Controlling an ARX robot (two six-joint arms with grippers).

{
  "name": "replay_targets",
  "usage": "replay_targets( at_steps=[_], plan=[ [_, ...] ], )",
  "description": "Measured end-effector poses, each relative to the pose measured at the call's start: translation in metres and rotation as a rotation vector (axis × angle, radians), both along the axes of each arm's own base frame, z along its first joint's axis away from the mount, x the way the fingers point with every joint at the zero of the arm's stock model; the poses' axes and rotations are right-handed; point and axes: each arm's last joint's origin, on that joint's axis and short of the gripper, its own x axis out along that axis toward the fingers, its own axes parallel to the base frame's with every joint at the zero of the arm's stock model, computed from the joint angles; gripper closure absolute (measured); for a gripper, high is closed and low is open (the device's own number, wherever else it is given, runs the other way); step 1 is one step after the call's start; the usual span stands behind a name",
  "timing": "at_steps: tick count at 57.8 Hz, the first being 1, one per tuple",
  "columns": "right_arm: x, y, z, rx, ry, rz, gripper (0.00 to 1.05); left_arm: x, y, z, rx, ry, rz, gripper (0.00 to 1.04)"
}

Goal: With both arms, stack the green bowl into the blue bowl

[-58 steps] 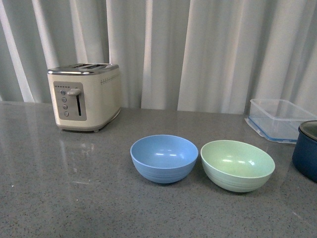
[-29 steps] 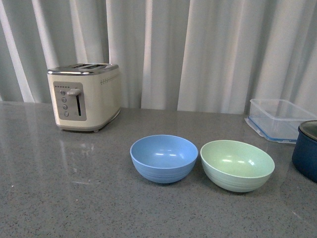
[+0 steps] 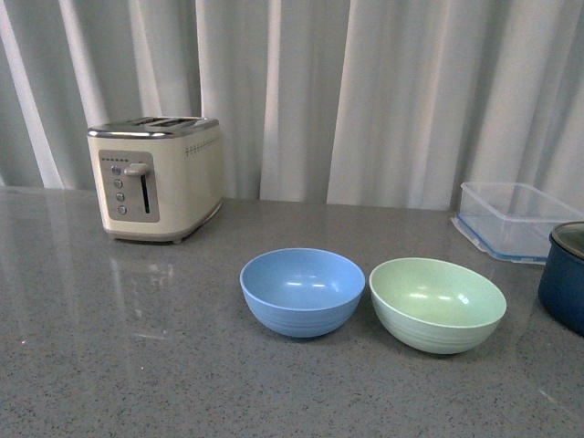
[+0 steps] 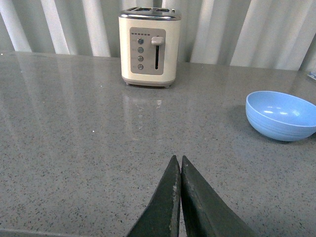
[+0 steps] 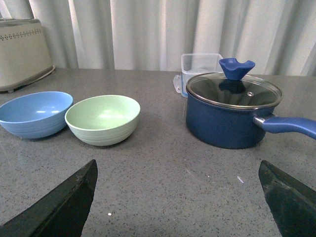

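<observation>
The green bowl (image 3: 438,305) sits upright on the grey counter, just right of the blue bowl (image 3: 302,291), their rims close together. Neither arm shows in the front view. In the left wrist view my left gripper (image 4: 177,159) is shut with nothing in it, low over the counter, and the blue bowl (image 4: 281,115) lies well ahead of it to one side. My right gripper (image 5: 177,165) is open wide and empty. The green bowl (image 5: 102,119) and blue bowl (image 5: 35,113) lie ahead of it, off to one side.
A cream toaster (image 3: 155,178) stands at the back left. A clear plastic container (image 3: 513,219) lies at the back right. A navy pot (image 5: 231,108) with a glass lid and blue handle stands right of the green bowl, close to my right gripper.
</observation>
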Motion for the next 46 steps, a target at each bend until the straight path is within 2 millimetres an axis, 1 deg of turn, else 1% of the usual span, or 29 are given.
replay_targets(
  at_steps=[19,37,42,46],
  plan=[
    [0.000,0.000,0.000,0.000,0.000,0.000,0.10,-0.010,0.000,0.001,0.000,-0.005,0.000,1.01],
    [0.000,0.000,0.000,0.000,0.000,0.000,0.10,-0.016,0.000,0.000,0.000,-0.004,0.000,1.01],
    [0.000,0.000,0.000,0.000,0.000,0.000,0.10,-0.024,0.000,-0.005,0.000,0.031,-0.001,1.01],
    [0.000,0.000,0.000,0.000,0.000,0.000,0.10,-0.028,0.000,-0.002,0.000,-0.002,-0.002,1.01]
  ],
)
